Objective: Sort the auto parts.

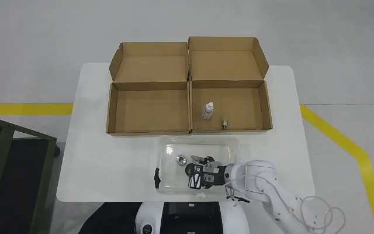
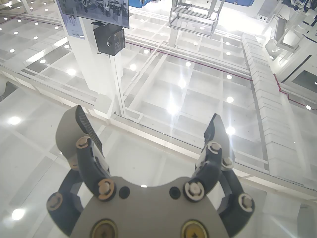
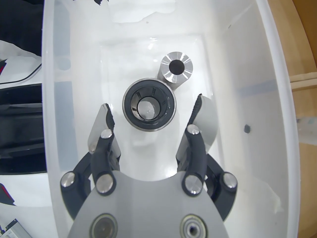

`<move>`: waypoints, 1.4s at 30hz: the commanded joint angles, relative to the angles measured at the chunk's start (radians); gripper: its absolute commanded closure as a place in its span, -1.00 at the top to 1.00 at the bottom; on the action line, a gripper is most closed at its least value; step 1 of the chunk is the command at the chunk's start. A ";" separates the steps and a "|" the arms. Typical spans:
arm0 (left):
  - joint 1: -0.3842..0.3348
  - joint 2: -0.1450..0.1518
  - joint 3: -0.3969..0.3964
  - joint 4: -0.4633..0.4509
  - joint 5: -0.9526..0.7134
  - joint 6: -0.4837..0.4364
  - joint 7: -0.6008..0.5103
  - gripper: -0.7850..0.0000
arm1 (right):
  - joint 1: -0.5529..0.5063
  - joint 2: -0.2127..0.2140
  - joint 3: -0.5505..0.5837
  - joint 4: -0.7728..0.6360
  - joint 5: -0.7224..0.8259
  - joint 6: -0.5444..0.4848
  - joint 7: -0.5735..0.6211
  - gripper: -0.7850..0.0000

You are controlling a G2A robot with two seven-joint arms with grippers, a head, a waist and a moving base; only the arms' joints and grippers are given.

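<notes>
Right arm lay low by the desk [image 1: 93,152]'s near edge, wrist turned in across the bin [image 3: 235,63]. The right end effector [image 3: 153,101] was down inside the bin, angled at its floor. Fingers were spread wide and gripped nothing. The bearing [image 3: 130,110] stood on end b/w the tips w/ a gap each side, no contact. Just past it stood a metal sleeve [image 3: 173,76], also on end. Its lower part was hidden behind the bearing, so couldn't tell if the two touched.

Left end effector [image 2: 146,112] was aimed up at the ceiling, fingers apart, nothing b/w them.

At the desk's far side sat two boxes side by side, lids up: the left box [image 1: 149,111] and the right box [image 1: 245,105]. The right box held a bottle [image 1: 208,110] and a small metal bit [image 1: 224,123], near each other but apart.

Hard calls in the top view: other pcs in the bin were too small to name, e.g. a cone-ish part [image 1: 180,158] and a dark part [image 1: 156,175] at the bin's wall. Couldn't tell if the dark part sat inside or on the rim. Right arm's upper part was cut off at the picture's edge.
</notes>
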 commanded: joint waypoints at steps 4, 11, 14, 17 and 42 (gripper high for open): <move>0.000 0.000 0.000 0.000 0.000 0.000 0.000 1.00 | 0.036 -0.009 -0.035 0.024 0.009 0.008 0.012 0.42; 0.000 0.000 0.000 0.000 0.000 0.000 0.000 1.00 | 0.055 -0.013 -0.054 0.040 0.021 0.015 0.019 0.21; 0.000 0.000 0.000 0.000 0.000 0.000 0.000 1.00 | 0.060 -0.014 -0.059 0.046 0.022 0.019 0.017 -0.07; 0.000 0.000 0.000 0.000 0.000 0.000 0.000 1.00 | 0.064 -0.015 -0.064 0.049 0.025 0.023 0.017 -0.27; 0.000 0.000 0.000 0.000 0.000 0.000 0.000 1.00 | -0.029 0.025 0.085 -0.104 0.014 0.008 -0.065 -1.00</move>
